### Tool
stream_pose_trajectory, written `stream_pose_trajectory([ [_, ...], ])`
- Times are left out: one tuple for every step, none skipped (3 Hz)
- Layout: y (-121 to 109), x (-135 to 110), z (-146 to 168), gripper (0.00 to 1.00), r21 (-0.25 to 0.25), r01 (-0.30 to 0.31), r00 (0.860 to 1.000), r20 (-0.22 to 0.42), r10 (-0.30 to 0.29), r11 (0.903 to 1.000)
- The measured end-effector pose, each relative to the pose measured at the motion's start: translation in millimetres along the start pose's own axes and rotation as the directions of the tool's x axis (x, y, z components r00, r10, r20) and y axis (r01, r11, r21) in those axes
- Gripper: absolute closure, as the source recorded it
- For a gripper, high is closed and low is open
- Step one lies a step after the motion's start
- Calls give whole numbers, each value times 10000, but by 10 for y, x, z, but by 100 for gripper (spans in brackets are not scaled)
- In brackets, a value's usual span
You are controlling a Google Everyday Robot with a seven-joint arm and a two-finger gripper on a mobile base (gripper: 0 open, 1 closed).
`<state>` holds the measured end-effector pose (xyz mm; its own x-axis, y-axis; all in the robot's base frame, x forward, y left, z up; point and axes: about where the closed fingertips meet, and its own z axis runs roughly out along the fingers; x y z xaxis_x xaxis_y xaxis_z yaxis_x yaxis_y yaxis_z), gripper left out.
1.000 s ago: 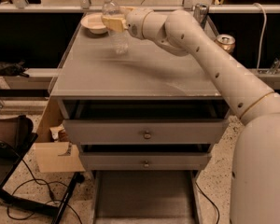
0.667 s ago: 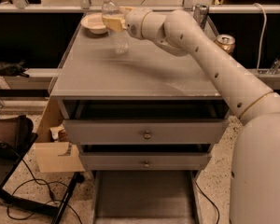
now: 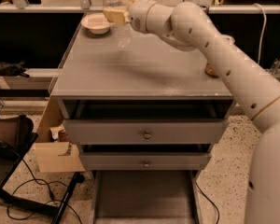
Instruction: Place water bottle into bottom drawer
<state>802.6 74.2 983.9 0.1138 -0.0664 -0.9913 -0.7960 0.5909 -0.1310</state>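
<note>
The water bottle [image 3: 113, 3], clear with a white cap, stands slightly tilted at the back of the grey cabinet top [image 3: 144, 73]. Its lower end shows faintly just above the surface. My gripper [image 3: 115, 15] reaches in from the right and is shut on the bottle's middle with its tan fingers [image 3: 113, 16]. The bottom drawer [image 3: 144, 195] is pulled out at floor level below the cabinet front, its flat grey floor bare. It is far below and in front of the gripper.
A white bowl [image 3: 97, 22] sits just left of the bottle. A brown can [image 3: 210, 70] is partly hidden behind my arm at the right edge. The two upper drawers [image 3: 147, 132] stand slightly open. A cardboard box [image 3: 56, 155], a dark bag [image 3: 9, 136] and floor cables lie to the left.
The bottle and gripper have risen slightly at the back of the cabinet top. The arm now covers more of the can on the right.
</note>
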Motion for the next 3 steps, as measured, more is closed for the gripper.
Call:
stream_pose_trajectory([
  [216, -519, -434, 100, -70, 510, 9979, 411, -507, 9987],
  [533, -885, -903, 100, -55, 790, 9938, 793, -783, 9969],
  [993, -952, -1374, 100, -157, 533, 9968, 601, -522, 9985],
])
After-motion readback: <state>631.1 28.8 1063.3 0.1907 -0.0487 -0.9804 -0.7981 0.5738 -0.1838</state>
